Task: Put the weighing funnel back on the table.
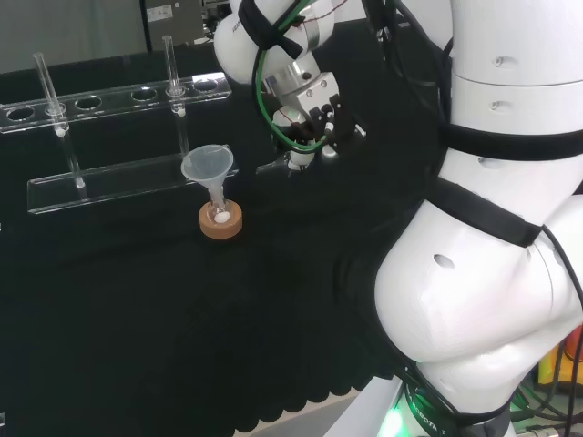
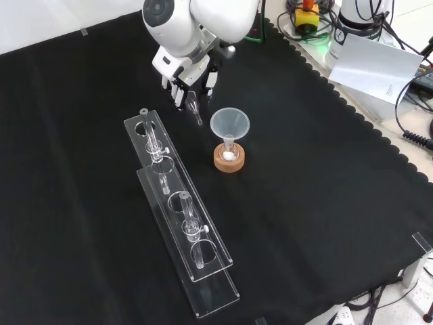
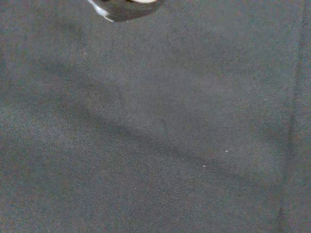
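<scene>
The weighing funnel (image 2: 195, 108) is a small clear piece with a short stem. In the front view it sticks out below the hand (image 2: 188, 76) at the top, and its stem points toward the near edge, low over the black cloth. The hand's fingers (image 2: 178, 91) are curled round its wide end. In the head view the hand (image 1: 314, 116) hangs low at the upper middle, and a faint clear streak of the weighing funnel (image 1: 273, 167) shows just to its left. Whether the stem touches the cloth I cannot tell. The wrist view looks closely at the cloth, with a blurred bit of the hand (image 3: 124, 7).
The big funnel (image 2: 229, 125) stands in a small flask on a cork ring (image 2: 229, 161), close beside the hand; in the head view that cork ring (image 1: 221, 222) lies left of it. A long clear tube rack (image 2: 177, 206) with tubes lies nearby. The cloth's scalloped edge (image 2: 379, 135) runs along the right of the front view.
</scene>
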Controlling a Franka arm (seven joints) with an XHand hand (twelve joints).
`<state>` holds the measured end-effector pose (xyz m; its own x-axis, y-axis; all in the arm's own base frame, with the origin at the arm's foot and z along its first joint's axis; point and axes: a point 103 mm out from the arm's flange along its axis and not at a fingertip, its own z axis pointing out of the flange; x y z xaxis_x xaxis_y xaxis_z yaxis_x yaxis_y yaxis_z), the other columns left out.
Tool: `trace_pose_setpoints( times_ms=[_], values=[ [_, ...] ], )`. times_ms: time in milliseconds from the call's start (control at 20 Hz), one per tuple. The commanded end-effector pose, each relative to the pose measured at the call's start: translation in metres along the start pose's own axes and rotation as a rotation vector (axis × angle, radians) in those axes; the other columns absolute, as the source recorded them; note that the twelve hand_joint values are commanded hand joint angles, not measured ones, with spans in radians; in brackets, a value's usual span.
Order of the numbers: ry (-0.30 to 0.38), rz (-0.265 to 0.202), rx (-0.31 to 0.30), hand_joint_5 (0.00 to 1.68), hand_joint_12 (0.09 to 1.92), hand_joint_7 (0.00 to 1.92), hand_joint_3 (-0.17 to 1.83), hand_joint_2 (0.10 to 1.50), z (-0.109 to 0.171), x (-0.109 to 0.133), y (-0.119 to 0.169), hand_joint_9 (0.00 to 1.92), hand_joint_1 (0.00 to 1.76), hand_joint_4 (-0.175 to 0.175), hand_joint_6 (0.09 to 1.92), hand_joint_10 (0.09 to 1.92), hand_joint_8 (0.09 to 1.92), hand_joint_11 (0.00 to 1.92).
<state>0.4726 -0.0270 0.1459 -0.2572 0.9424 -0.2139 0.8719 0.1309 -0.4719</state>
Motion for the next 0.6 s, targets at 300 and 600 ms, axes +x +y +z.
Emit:
trace_pose_setpoints(
  times_ms=[300, 600],
  values=[
    [0.050, -0.023, -0.009, 1.16, 1.02, 1.19, -0.17, 1.12, 0.026, 0.007, 0.016, 1.32, 1.10, 0.129, 0.75, 0.17, 0.42, 0.86],
    [0.061, -0.033, -0.009, 1.15, 1.02, 1.19, -0.17, 1.12, 0.036, 0.019, 0.027, 1.33, 1.10, 0.127, 0.75, 0.17, 0.42, 0.87]
  ],
)
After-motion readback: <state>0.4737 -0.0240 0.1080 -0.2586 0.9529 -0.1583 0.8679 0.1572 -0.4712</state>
